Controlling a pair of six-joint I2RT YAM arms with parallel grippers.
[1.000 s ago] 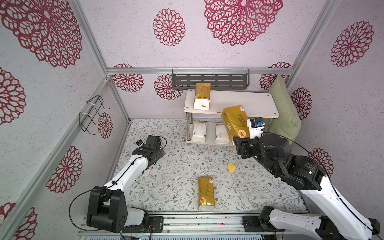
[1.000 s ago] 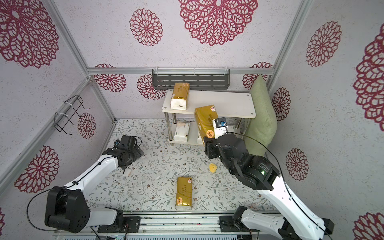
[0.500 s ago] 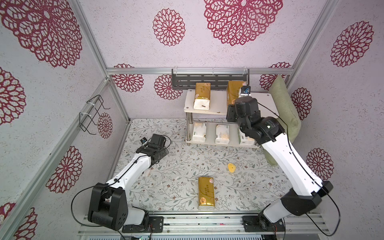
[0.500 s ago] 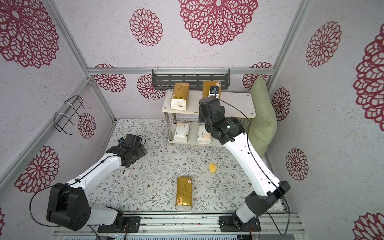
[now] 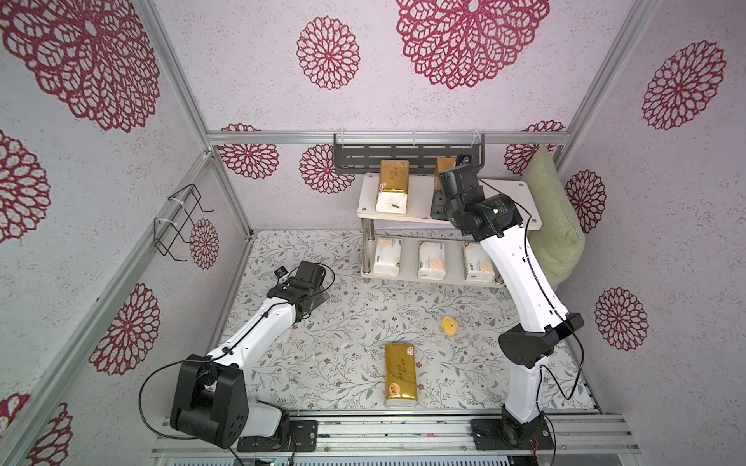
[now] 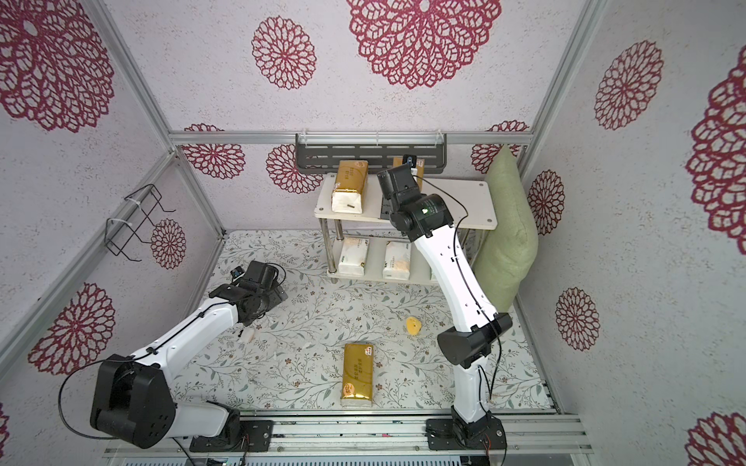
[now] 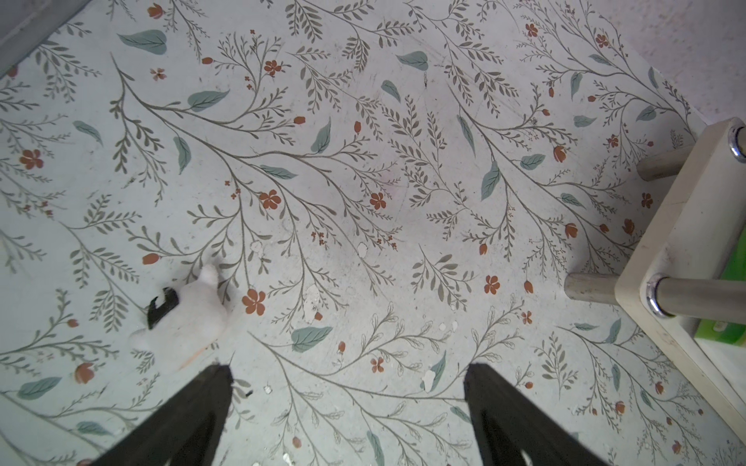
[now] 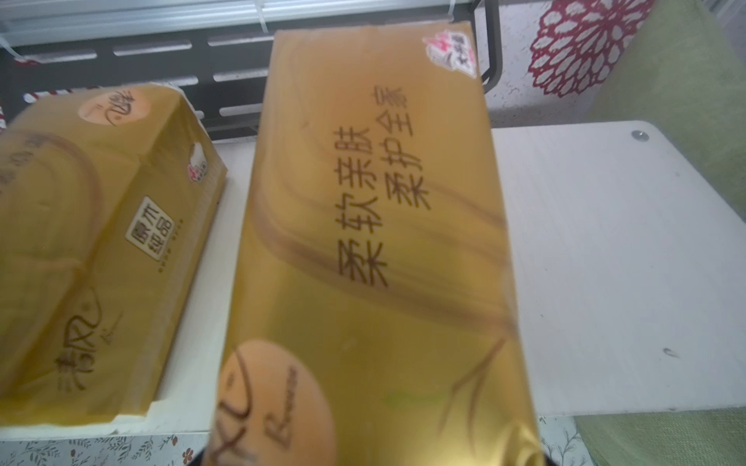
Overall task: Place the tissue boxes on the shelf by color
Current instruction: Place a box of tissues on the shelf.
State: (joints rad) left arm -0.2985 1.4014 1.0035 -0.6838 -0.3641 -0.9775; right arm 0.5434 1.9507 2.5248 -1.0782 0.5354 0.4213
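The white two-tier shelf stands at the back. One gold tissue box lies on its top board. Beside it, my right gripper is shut on a second gold tissue box, held over that board. From above only the far end of the held box shows behind the wrist. I cannot tell whether it touches the board. Three white tissue boxes sit on the lower tier. A third gold box lies on the floor near the front rail. My left gripper hangs open and empty over the floral floor, left of the shelf.
A green cushion leans on the right wall against the shelf's end. A grey slotted rack is fixed just behind the shelf. A black wire rack hangs on the left wall. A yellow lump and a small white toy lie on the floor.
My right arm has carried the gold box from in front of the shelf back over the top board. My left arm has shifted slightly toward the shelf.
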